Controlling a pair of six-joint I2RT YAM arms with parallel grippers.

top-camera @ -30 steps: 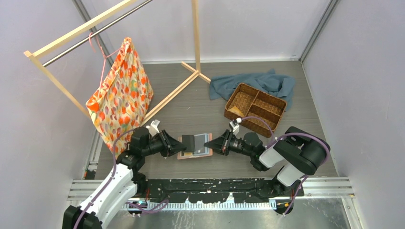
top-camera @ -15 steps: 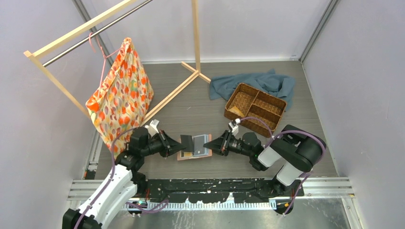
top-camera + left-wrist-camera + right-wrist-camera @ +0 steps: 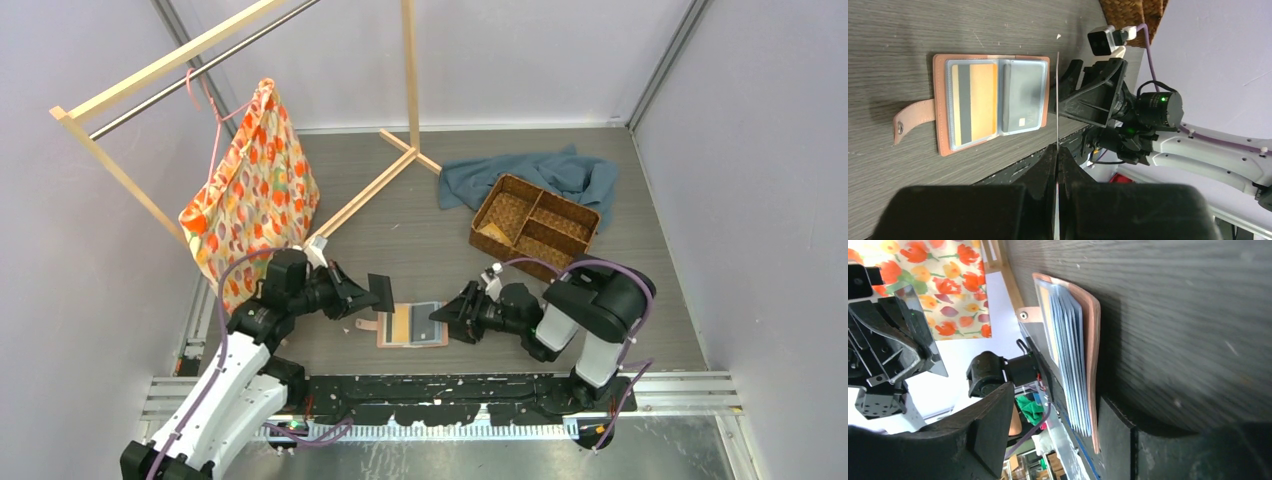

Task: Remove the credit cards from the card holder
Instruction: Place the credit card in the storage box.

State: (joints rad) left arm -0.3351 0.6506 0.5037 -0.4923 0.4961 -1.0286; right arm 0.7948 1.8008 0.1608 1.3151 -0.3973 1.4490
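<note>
The salmon-pink card holder (image 3: pixel 412 340) lies open and flat on the table, its snap tab pointing left. In its slots (image 3: pixel 993 102) a tan-gold card with a black stripe (image 3: pixel 979 102) and a grey card (image 3: pixel 1020 97) show. My left gripper (image 3: pixel 368 298) is shut on a black card (image 3: pixel 381 293), held in the air up and left of the holder. In the left wrist view that black card (image 3: pixel 1057 100) shows edge-on as a thin line. My right gripper (image 3: pixel 447 320) is open at the holder's right edge (image 3: pixel 1093 360), one finger (image 3: pixel 1118 440) under it and the other apart.
A brown woven three-compartment basket (image 3: pixel 583 213) stands at the back right, partly on a blue-grey cloth (image 3: pixel 545 170). A floral bag (image 3: pixel 250 200) hangs from a wooden rack (image 3: pixel 410 60) at the left, whose base bars cross the middle of the table.
My left gripper has drawn the black card out of the holder and lifted it to the left. The right gripper has opened and dropped lower. The holder now lies flat, slightly nearer.
</note>
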